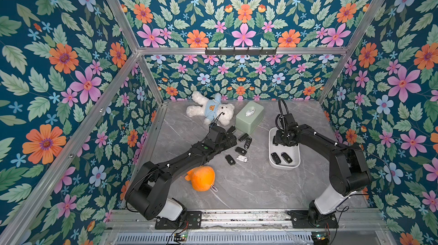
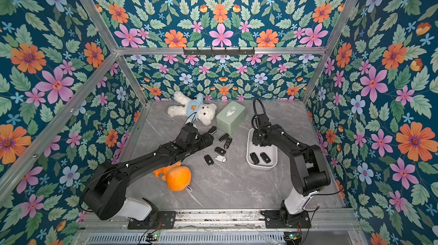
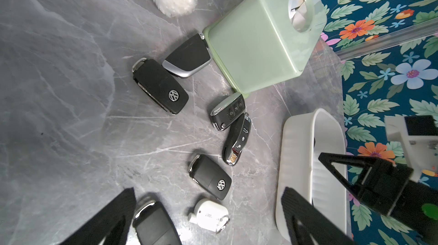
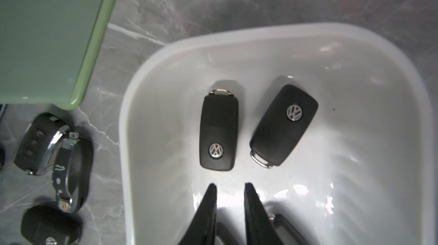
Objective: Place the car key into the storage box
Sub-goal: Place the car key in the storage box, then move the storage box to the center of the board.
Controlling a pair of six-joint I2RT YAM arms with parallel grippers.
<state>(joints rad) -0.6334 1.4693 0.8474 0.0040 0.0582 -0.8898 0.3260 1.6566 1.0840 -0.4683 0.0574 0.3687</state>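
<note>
Volkswagen roundels (image 4: 294, 112) mark two black car keys (image 4: 219, 130) in the white plastic storage box (image 4: 260, 35); right tool (image 4: 230, 184) together, left tool (image 3: 208, 190) apart.

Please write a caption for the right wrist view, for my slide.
Right gripper above the white storage box, black car keys lying inside; more keys on the grey table beside.

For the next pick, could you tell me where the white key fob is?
Both top views show the white key fob on the table, right of a black car key, left of the storage box.
</note>
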